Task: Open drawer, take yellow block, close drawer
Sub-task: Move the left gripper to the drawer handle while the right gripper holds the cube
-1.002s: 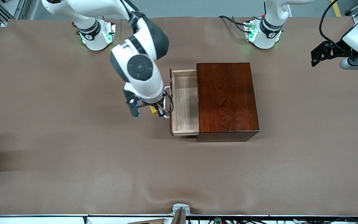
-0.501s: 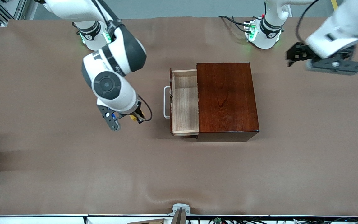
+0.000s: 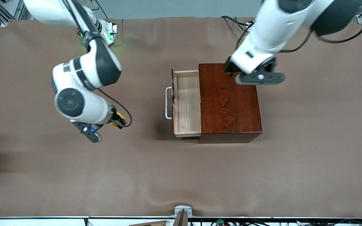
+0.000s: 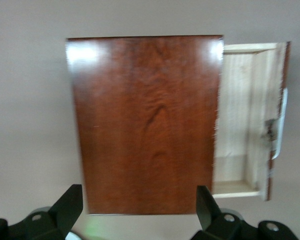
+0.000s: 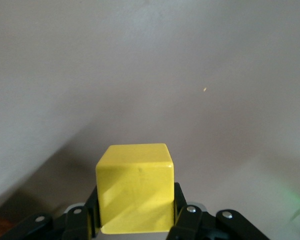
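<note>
The drawer (image 3: pixel 187 103) stands pulled out of the dark reddish-brown wooden box (image 3: pixel 229 100), its pale tray empty and its white handle (image 3: pixel 167 103) toward the right arm's end. My right gripper (image 3: pixel 117 122) is shut on the yellow block (image 3: pixel 120 119) and holds it above bare table, well apart from the handle. In the right wrist view the block (image 5: pixel 135 192) sits between the fingers (image 5: pixel 182 207). My left gripper (image 3: pixel 230 69) is open and empty over the box's top. The left wrist view shows the box (image 4: pixel 147 125), the open tray (image 4: pixel 240 115) and the gripper (image 4: pixel 138 210).
Brown cloth (image 3: pixel 181 175) covers the table. The two arm bases stand along the edge farthest from the front camera. A small metal fixture (image 3: pixel 182 212) sits at the edge nearest the front camera.
My right gripper has carried the yellow block away from the drawer handle toward the right arm's end. My left arm has swung in from the table's end to over the box.
</note>
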`<state>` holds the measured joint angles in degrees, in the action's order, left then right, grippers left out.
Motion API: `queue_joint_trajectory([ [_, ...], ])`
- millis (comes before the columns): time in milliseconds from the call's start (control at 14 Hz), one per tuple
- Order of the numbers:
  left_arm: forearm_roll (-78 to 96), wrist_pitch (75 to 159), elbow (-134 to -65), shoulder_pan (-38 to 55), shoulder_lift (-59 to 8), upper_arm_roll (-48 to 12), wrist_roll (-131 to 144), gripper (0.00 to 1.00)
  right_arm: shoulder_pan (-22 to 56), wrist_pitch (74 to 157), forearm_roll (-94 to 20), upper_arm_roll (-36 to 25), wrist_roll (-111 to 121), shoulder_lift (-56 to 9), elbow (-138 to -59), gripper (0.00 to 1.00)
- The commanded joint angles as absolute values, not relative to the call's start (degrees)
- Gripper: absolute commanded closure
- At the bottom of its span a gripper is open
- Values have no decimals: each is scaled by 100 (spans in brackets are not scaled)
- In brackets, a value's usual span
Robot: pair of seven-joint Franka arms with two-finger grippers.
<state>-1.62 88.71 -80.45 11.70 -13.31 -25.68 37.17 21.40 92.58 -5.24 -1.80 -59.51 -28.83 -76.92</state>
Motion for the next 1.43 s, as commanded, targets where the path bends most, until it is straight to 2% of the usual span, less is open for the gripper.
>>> queue_joint_trajectory([
  [0, -246, 9244, -7656, 1755, -1879, -2514, 4759, 0, 1812, 9281, -527, -79, -5259, -2576, -8190, 100],
  [286, -369, 10035, -7181, 2704, -2670, -2286, 6588, 0, 1460, 9676, -501, -88, -4265, -2286, -8858, 100],
  [501, -369, 10905, -7032, 3872, -3197, -1436, 7704, 0, 1179, 9957, -448, -97, -3519, -2215, -9263, 100],
  [716, -360, 11380, -6426, 4972, -3953, -521, 8821, 0, 704, 10159, -448, -88, -2579, -2215, -9596, 100],
  [859, -343, 11845, -6425, 5238, -4095, -299, 9296, 0, 450, 10422, -448, -97, -1771, -2206, -9799, 100],
  [1146, -352, 12234, -6407, 5518, -4569, -142, 10273, 0, 9, 10941, -440, -97, -626, -2250, -10203, 100],
  [1360, -351, 12524, -6416, 5906, -4781, 377, 10994, 0, -123, 11590, -282, -114, -292, -2259, -10668, 100],
])
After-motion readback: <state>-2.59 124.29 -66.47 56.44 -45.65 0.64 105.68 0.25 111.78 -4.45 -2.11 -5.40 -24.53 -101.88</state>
